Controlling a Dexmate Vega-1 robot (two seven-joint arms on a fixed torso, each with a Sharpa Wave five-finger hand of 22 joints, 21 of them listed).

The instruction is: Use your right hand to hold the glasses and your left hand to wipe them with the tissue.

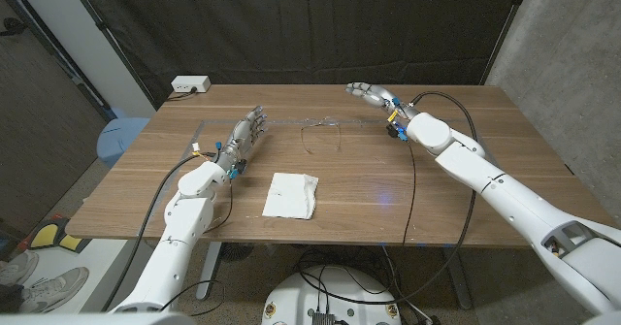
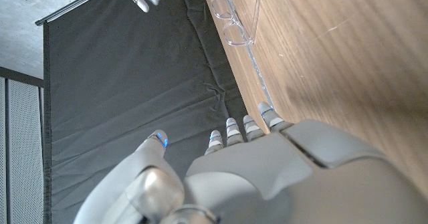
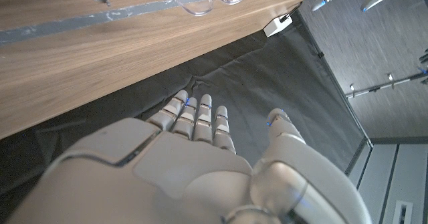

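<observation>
While both hands wait empty, fingers extended: left hand (image 1: 245,138), right hand (image 1: 373,94). Glasses (image 1: 321,127) between them on table (image 1: 437,184); tissue (image 1: 291,195) nearer. Glasses likely light, slippery, fragile; grip frame, not lenses.

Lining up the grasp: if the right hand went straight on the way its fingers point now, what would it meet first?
Probably nothing on the table. The right hand points toward the robot's left along the far edge, seemingly beyond and above the glasses; depth is uncertain.

A lab test booth: black curtain (image 1: 291,24) behind a wooden table (image 1: 437,209), concrete wall (image 1: 572,44).
</observation>
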